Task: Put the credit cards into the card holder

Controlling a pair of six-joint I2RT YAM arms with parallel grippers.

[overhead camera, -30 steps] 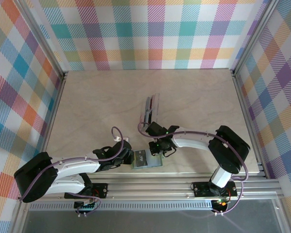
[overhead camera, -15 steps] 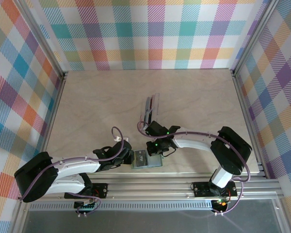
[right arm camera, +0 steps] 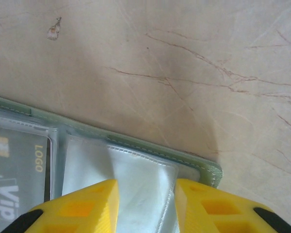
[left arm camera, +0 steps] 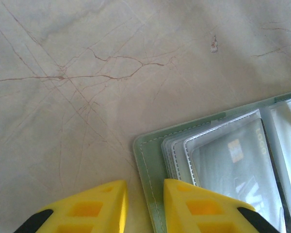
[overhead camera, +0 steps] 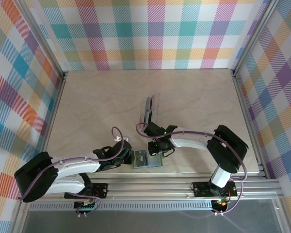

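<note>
At the lower centre of the overhead view, just beyond the arm bases, the card holder (overhead camera: 146, 159) lay open and flat on the table (overhead camera: 97, 107).

The left arm reached in low from the lower left. The left gripper (left arm camera: 144, 188) pointed down at the holder's left edge with its jaws a little apart and clasping nothing. One finger was over bare table and the other over the green cover. Whether it pressed the cover down I could not tell.

The right arm bent in from the lower right. The right gripper (right arm camera: 146, 187) hung over the holder's right half with its jaws parted above an empty clear sleeve (right arm camera: 136, 170). Nothing was pinched between them.

One card (left arm camera: 237, 165), printed with "LOGO" and "VIP", sat inside a sleeve on the left half, so at least one insertion looked done.

Farther up, at the centre of the overhead frame and well apart from the holder, stood a clear tray (overhead camera: 154, 98). It held what looked like more credit cards (overhead camera: 148, 112), too small to count. By my reading the task was partly done, with those cards yet to be fetched and slotted in.
</note>
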